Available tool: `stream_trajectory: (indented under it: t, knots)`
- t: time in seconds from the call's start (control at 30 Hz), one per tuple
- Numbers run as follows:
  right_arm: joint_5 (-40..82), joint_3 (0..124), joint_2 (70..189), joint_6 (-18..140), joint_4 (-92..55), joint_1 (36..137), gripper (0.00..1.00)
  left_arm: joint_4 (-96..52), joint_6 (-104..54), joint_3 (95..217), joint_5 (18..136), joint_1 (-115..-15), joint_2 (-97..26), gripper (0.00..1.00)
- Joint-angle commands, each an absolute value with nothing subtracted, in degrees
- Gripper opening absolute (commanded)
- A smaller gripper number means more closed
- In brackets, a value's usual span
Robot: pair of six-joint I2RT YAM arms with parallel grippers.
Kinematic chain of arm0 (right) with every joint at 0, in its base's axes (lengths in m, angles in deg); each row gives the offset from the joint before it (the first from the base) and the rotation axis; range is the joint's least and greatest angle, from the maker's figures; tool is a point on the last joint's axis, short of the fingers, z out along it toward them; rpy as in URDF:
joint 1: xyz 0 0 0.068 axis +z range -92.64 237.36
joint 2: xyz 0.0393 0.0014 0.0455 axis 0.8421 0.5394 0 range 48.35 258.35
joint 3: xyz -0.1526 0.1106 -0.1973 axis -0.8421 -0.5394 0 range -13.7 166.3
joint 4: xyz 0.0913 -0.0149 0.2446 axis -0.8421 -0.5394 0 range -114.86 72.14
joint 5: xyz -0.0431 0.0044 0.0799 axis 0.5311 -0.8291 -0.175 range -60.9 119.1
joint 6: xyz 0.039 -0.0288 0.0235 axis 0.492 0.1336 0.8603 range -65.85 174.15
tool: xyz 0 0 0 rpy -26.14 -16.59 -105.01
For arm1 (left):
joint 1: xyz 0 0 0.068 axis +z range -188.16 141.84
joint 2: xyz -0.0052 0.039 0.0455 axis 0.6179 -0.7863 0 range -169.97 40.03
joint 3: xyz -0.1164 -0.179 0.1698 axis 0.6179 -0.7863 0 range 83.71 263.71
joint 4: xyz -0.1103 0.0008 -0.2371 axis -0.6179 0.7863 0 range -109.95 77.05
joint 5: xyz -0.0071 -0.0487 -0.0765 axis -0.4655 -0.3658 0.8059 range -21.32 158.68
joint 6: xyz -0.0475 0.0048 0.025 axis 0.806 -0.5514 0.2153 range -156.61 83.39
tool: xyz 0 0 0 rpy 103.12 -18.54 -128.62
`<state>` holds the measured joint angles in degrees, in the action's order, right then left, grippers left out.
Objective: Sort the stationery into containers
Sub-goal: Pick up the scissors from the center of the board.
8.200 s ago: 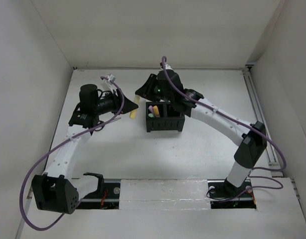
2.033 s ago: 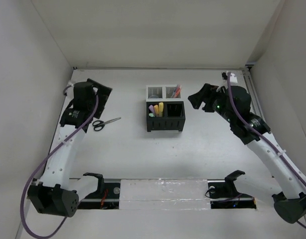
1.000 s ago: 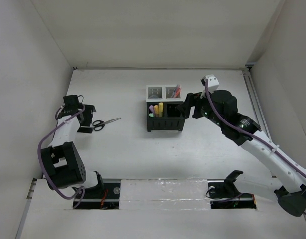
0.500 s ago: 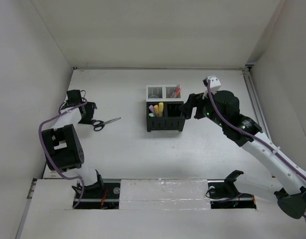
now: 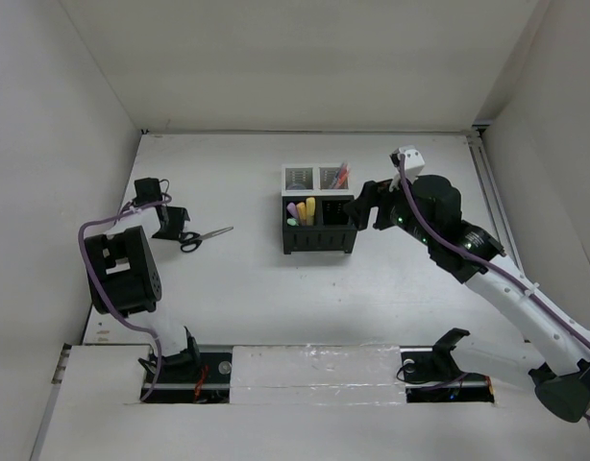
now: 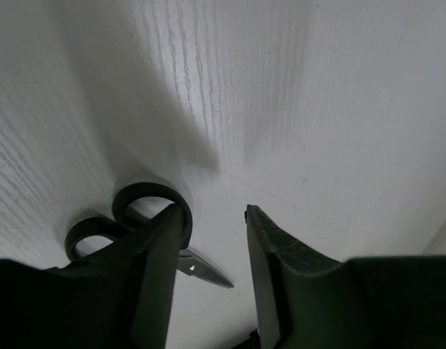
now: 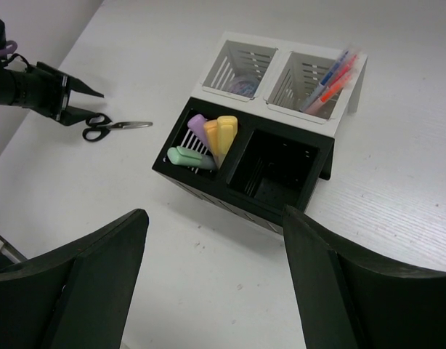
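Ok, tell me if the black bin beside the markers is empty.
Empty, as far as shows: the right wrist view looks into the black bin and only its dark floor and slotted walls appear.

Lab; white-walled robot enclosure (image 5: 276,67)

The white table (image 5: 276,298), faintly wood-grained, carries two things. A cluster of four square bins (image 5: 319,243) sits just toward twelve o'clock of its middle, with the white pair behind and the black pair in front. At nine o'clock from them, well apart, black-handled scissors (image 5: 203,234) lie flat, blades pointing toward three.
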<state>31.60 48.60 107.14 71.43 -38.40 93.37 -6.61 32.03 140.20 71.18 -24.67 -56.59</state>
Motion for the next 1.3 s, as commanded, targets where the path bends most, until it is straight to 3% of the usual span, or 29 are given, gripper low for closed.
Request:
stream_trajectory:
  t: [0.0,0.43,0.6,0.7,0.93,1.27]
  knots:
    - [30.7,48.4,105.8,70.6,-35.1,93.0,0.8,-7.0,31.9,139.2,69.8,-24.8,-56.5,0.35]
    - [31.8,49.0,105.8,70.6,-36.8,92.5,0.8,-3.8,28.8,139.8,67.5,-24.8,-61.5,0.27]
    - [31.8,49.5,105.3,70.1,-37.3,92.0,0.8,-2.3,26.6,141.0,67.5,-24.8,-63.5,0.14]
    - [31.8,49.5,104.2,70.1,-37.8,91.5,0.8,-0.4,25.4,141.6,66.7,-25.3,-64.8,0.0]
    - [30.0,48.4,102.9,70.1,-37.3,90.3,0.8,-1.9,22.6,140.2,67.4,-25.3,-64.6,0.0]
    - [15.7,39.9,98.0,69.5,-24.6,89.2,0.82,-12.6,22.5,133.5,77.2,-26.6,-43.0,0.0]
